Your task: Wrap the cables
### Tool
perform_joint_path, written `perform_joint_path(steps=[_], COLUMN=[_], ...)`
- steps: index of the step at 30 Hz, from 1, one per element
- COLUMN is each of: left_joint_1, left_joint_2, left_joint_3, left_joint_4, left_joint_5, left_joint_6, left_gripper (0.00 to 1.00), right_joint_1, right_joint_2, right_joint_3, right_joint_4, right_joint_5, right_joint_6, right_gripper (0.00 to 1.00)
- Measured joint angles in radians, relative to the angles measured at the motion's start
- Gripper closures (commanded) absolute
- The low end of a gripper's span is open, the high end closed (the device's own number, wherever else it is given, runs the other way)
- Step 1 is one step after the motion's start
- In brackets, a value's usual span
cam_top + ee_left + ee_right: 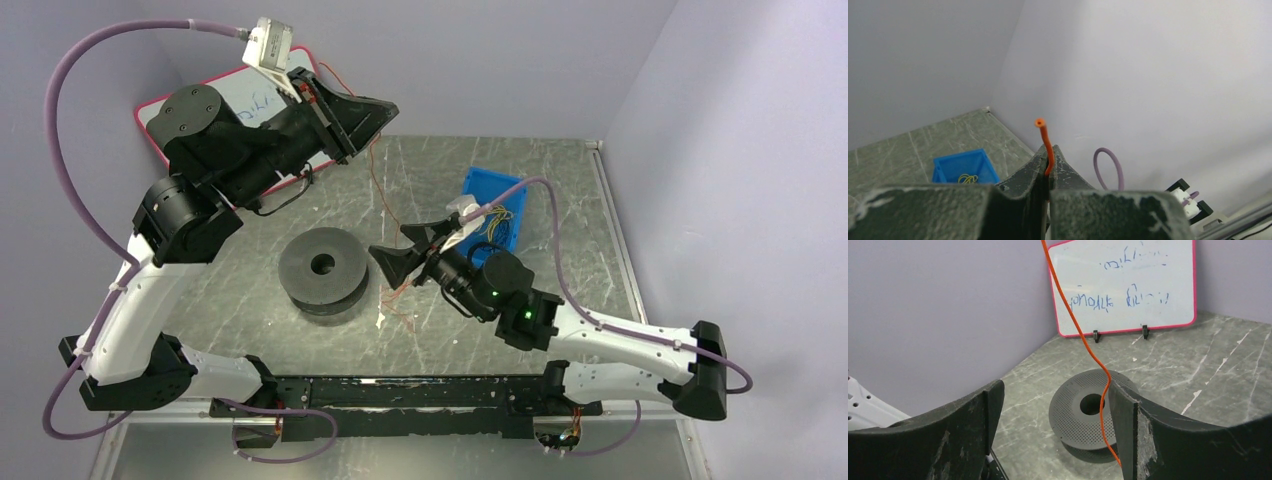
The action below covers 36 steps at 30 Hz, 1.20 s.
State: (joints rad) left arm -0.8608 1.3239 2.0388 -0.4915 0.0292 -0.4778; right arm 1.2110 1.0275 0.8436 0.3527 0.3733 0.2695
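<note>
My left gripper (378,118) is raised above the back of the table. In the left wrist view it (1049,161) is shut on a thin orange-red cable (1046,145), whose short end sticks up past the fingertips. The cable (381,190) hangs down to loose strands on the table (400,300). My right gripper (390,245) is open just right of the dark grey spool (322,268). In the right wrist view (1055,390) the cable (1083,340) runs down close beside the right finger (1123,405), in front of the spool (1083,415). I cannot tell whether it touches the finger.
A blue bin (497,205) holding yellow cables (495,215) stands behind the right arm; it also shows in the left wrist view (960,165). A pink-framed whiteboard (1123,285) leans on the back-left wall. Lilac walls close in the table on three sides.
</note>
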Motion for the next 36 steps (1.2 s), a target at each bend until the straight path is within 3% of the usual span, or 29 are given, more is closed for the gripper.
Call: perform_joint_path(steps=[9,18,28,36], left_joint_1=[0.0,0.0,0.0,0.0], left_joint_2=[0.0,-0.004,-0.003,-0.002], left_joint_3=[-0.001,-0.003,0.016,0.043], left_joint_4=[0.001,0.005,0.005,0.01], left_joint_5=[0.053,0.081,0.063,0.027], left_joint_6=[-0.015,-0.019,-0.001,0.022], left_gripper=[0.93,0.93,0.93,0.93], right_joint_1=[-0.012,-0.025,-0.025,-0.025], right_joint_2=[0.127,0.18,0.23,0.231], right_joint_3=[0.013,-0.021,-0.1,-0.193], right_joint_4=[0.061,0.128,0.192,0.233], right_joint_5=[-0.032,-0.098,-0.188,-0.235], right_joint_6=[-0.011,0.033,0.105,0.164], right_gripper=[0.24,0.55,0.77,0.8])
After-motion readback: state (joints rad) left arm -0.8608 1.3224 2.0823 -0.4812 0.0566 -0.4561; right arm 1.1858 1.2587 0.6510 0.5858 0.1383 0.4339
